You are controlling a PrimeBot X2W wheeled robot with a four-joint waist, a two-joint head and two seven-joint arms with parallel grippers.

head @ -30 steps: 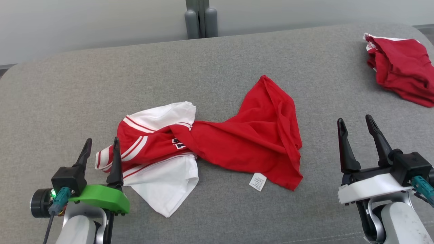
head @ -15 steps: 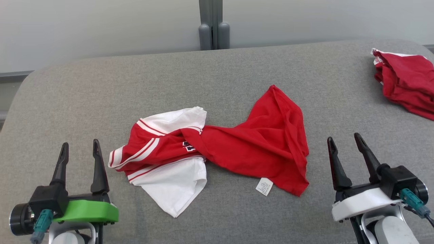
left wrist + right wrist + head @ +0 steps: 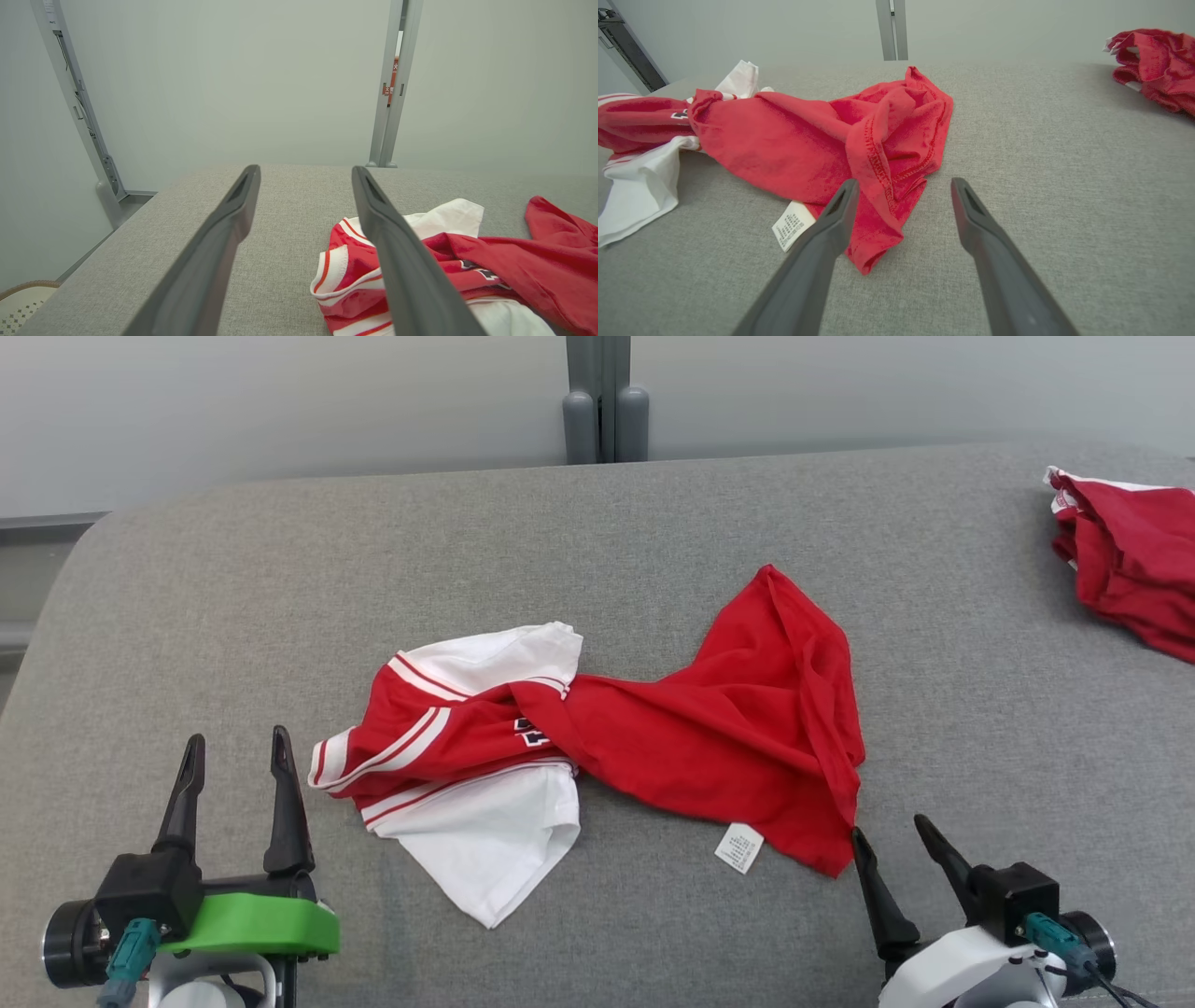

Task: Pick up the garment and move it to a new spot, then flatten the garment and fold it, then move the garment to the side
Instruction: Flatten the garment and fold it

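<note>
The garment [image 3: 653, 737] is a red jersey with white sleeves and striped trim, lying twisted and crumpled on the middle of the grey padded table [image 3: 597, 541]. A white care label [image 3: 739, 848] sticks out at its near hem. My left gripper [image 3: 237, 761] stands open just left of the striped collar end [image 3: 345, 280], not touching it. My right gripper [image 3: 890, 833] is open at the garment's near right corner [image 3: 873, 252], fingertips close beside the hem with nothing between them.
A second red-and-white garment [image 3: 1130, 560] lies bunched at the table's far right edge, also seen in the right wrist view [image 3: 1153, 65]. A grey post [image 3: 605, 401] stands behind the table against a pale wall. The table's rounded left corner drops away to the floor.
The camera has shifted, moving the whole scene. My right gripper has come in leftward to the garment's near right corner. My left gripper has drawn a little away from the collar.
</note>
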